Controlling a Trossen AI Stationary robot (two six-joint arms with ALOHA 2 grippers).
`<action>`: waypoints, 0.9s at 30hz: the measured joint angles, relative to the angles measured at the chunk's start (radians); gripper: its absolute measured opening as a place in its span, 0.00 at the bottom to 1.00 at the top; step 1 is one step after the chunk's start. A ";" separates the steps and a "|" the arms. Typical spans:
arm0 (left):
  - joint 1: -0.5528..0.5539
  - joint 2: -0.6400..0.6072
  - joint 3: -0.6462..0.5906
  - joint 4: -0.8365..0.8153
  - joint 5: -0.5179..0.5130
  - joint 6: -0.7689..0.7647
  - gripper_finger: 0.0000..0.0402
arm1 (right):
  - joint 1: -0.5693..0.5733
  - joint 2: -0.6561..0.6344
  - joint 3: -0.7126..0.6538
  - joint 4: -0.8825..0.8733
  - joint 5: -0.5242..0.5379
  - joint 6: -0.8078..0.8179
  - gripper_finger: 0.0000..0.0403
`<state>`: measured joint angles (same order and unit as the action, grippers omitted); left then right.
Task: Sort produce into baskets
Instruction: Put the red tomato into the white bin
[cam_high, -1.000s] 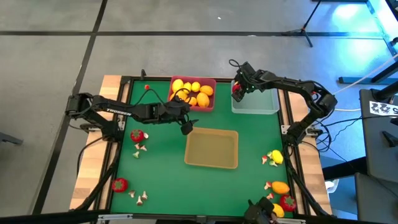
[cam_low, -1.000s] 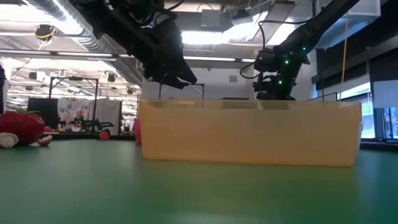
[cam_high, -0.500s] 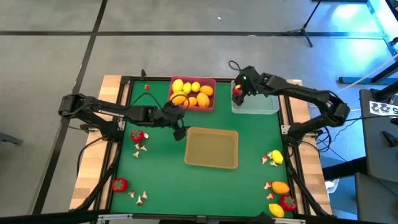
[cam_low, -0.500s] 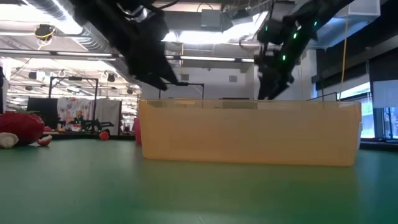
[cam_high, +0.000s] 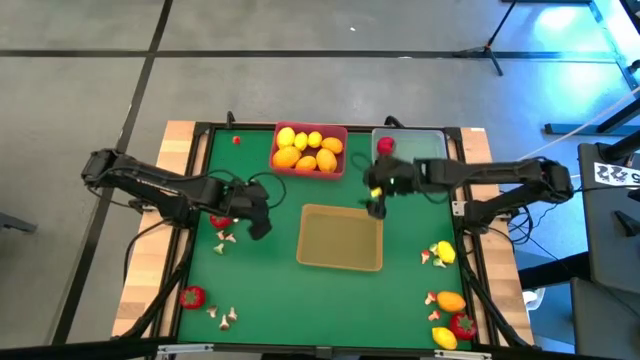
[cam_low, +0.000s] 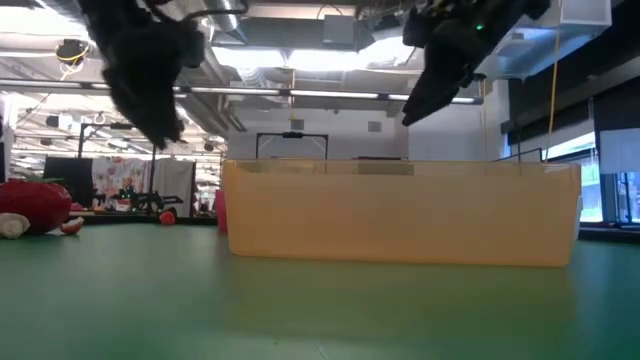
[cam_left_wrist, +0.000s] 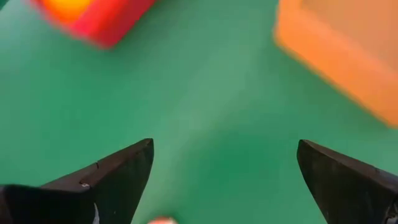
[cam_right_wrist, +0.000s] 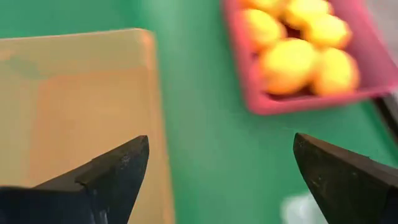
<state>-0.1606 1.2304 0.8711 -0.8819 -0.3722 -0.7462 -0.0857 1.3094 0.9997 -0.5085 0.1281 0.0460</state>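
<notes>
My left gripper is open and empty above the green mat, just right of a red fruit with a green top. My right gripper is open and empty over the far right corner of the tan tray. The pink-red tray holds several yellow and orange lemons. One red fruit lies in the clear tray. In the left wrist view the open fingers frame bare mat. The right wrist view shows the tan tray and the pink-red tray.
Loose produce lies on the mat: mushroom bits, a red fruit and more mushrooms at the near left; a lemon, an orange fruit and a red fruit at the near right. A black frame edges the mat.
My left gripper has gone from the pink-red tray toward the table's left and near edges, ending beside the red fruit. My right gripper has left the clear tray, where a red fruit now lies, and gone toward the near edge to the tan tray's far corner.
</notes>
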 joint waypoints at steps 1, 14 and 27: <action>-0.006 0.000 0.010 -0.048 -0.004 -0.038 0.97 | 0.031 0.000 -0.015 0.014 0.002 0.007 0.98; -0.033 0.000 0.020 -0.453 0.020 -0.602 0.97 | 0.356 0.000 -0.166 0.194 0.142 0.183 0.98; -0.017 0.000 -0.120 -0.390 0.140 -0.700 0.97 | 0.406 0.000 -0.223 0.233 0.151 0.238 0.98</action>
<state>-0.1778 1.2308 0.7516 -1.2717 -0.2321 -1.4464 0.3206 1.3098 0.7769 -0.2756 0.2794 0.2836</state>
